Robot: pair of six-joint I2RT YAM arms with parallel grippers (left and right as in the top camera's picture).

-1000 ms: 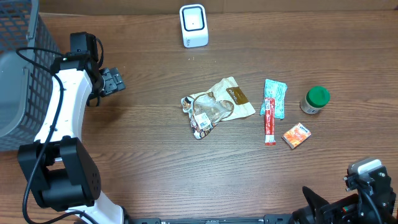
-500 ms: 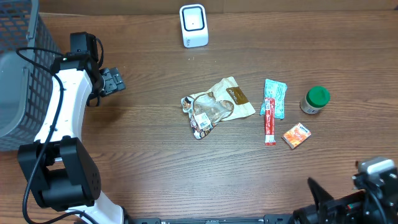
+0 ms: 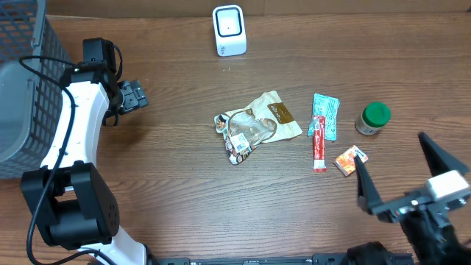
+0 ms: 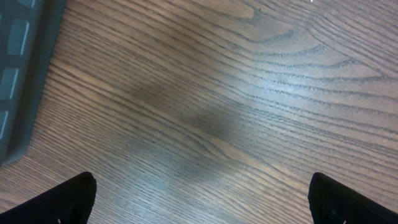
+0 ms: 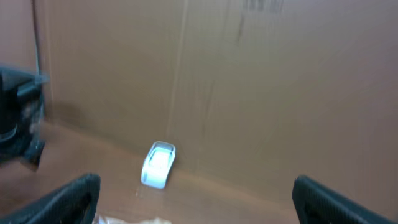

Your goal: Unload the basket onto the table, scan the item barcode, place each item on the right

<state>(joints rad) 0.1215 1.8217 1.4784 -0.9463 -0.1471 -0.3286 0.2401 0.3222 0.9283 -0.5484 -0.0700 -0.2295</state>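
Right gripper [image 3: 390, 150], jaws spread wide and empty, is raised high above the orange packet [image 3: 351, 160], which is lying flat on the table [image 3: 184, 191] just beside the red stick sachet [image 3: 318, 143].

Risk: fingers coming down here could be shoving the neighbour or skidding off the flat packet.

Left gripper [image 3: 134, 96], likewise spread, is sitting by the basket [image 3: 22, 81], well apart from the barcode scanner [image 3: 229, 30].

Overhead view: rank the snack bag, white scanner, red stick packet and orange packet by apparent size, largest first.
1. snack bag
2. white scanner
3. red stick packet and orange packet: one longer, one wider, similar area, so no clear ranking.
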